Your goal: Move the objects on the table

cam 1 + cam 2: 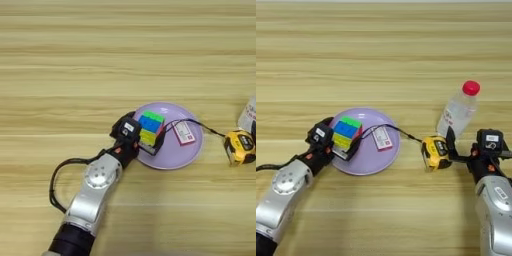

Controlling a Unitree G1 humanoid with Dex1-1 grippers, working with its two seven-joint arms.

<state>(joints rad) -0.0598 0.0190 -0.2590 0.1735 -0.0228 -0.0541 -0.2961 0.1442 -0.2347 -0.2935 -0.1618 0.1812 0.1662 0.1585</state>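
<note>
The puzzle cube [151,128], with green, blue and yellow faces showing, is tilted over the left part of the round lilac plate [175,156]. My left gripper [141,141] is open around it, one black finger under its lower edge and the other at its left side. The clear bottle [458,112] with a red cap [471,88] stands upright on the table [100,60] at the right. My right gripper [463,146] sits just below the bottle, open, with one finger [450,137] upright between the bottle's base and a tape measure.
A yellow tape measure [435,151] lies right of the plate, touching the right gripper's finger. A small white and red card [382,137] rests on the plate. A thin black cord [406,134] runs from the plate to the tape measure.
</note>
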